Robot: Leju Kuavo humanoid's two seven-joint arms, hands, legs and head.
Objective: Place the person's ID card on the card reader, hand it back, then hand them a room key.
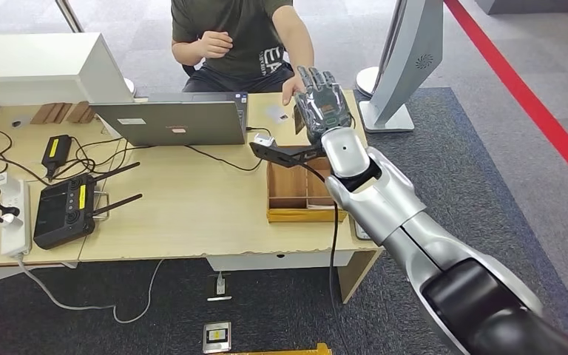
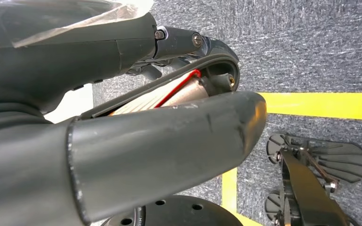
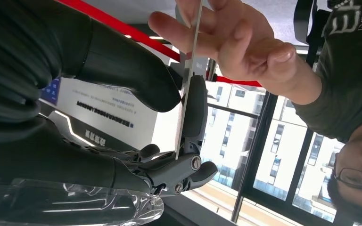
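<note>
Head view: the right hand [image 1: 324,100] reaches over the desk's [image 1: 185,214] far edge, meeting the person's hand [image 1: 293,90] behind a wooden tray [image 1: 296,196].

Left wrist view: the left hand [image 2: 122,117] hangs above the floor, its fingers open, holding nothing.

Right wrist view: the card [image 3: 188,80] stands edge-on, pinched between the right hand's thumb and fingers [image 3: 194,110]; the person's hand grips its other end.

Open laptop [image 1: 170,122] (lid toward camera), controller [image 1: 63,211]

Card [image 3: 188,80] seen edge-on; its face unreadable. Right hand [image 1: 322,103] partly hides the card and the person's hand [image 3: 235,37] in the head view.
</note>
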